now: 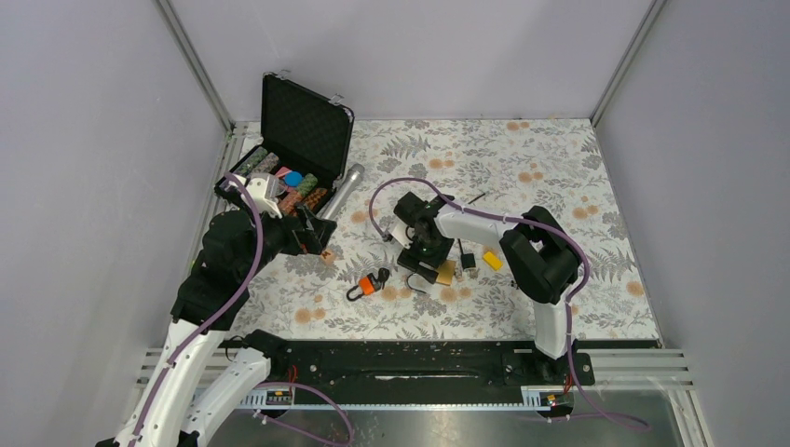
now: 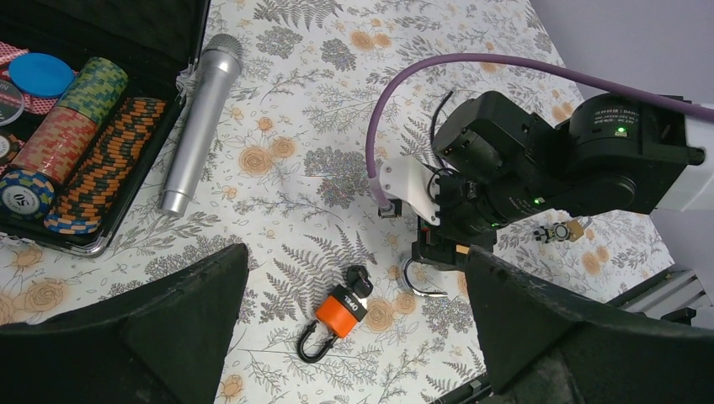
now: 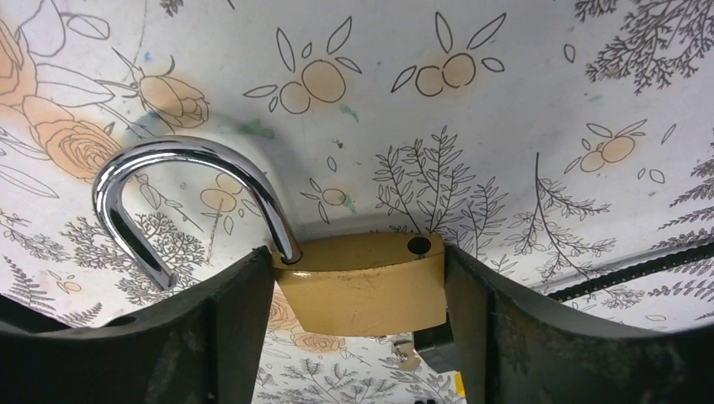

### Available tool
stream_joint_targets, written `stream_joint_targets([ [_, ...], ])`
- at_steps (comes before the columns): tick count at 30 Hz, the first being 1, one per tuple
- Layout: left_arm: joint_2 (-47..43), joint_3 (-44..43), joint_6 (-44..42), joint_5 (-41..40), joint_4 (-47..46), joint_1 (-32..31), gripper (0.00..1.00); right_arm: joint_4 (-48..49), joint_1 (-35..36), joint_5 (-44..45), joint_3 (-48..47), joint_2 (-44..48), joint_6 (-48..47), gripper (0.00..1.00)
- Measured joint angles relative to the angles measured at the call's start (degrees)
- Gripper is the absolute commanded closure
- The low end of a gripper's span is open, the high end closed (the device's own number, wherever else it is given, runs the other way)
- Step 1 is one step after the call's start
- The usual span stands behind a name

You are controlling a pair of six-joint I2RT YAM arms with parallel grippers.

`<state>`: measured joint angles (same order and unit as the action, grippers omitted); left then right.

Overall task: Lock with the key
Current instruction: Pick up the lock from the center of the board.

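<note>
A brass padlock (image 3: 362, 282) sits between the fingers (image 3: 227, 337) of my right gripper (image 3: 358, 311), which touch both of its sides. Its chrome shackle (image 3: 168, 185) is swung open, the free end out of its hole. In the top view the right gripper (image 1: 424, 261) is at mid-table over this padlock (image 1: 445, 272). A black lock with a long cable shackle lies just right of it. An orange padlock (image 2: 341, 307) with an open black shackle and a black key (image 2: 360, 280) in it lies below my open left gripper (image 2: 358, 328), which holds nothing.
An open black case (image 1: 303, 126) of poker chips stands at the back left, with a silver microphone (image 1: 341, 191) beside it. A yellow tag (image 1: 492, 261) and small keys (image 2: 560, 231) lie right of the brass padlock. Grey walls surround the floral mat.
</note>
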<state>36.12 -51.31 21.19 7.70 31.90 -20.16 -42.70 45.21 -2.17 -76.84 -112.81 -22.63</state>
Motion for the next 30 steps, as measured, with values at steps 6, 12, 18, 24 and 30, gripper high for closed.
stream_joint_targets([
  [6,0.0,0.0,0.0,0.4,0.2,0.0,0.01,1.0,0.1,1.2,0.6,0.5,2.8,0.45],
  [12,0.0,0.0,0.0,1.4,0.2,0.0,0.01,6.0,0.1,2.0,6.3,6.0,7.7,0.46],
  [18,0.7,0.0,0.7,3.2,0.2,0.0,0.01,9.2,-0.8,-3.2,9.2,13.9,16.2,0.47],
  [24,0.9,0.0,1.9,5.6,-0.1,0.0,0.01,16.0,-5.6,-13.0,12.6,24.2,29.6,0.46],
  [30,1.8,0.0,3.7,7.8,-2.6,-0.5,0.02,25.7,-8.6,-16.6,16.2,34.2,49.1,0.44],
])
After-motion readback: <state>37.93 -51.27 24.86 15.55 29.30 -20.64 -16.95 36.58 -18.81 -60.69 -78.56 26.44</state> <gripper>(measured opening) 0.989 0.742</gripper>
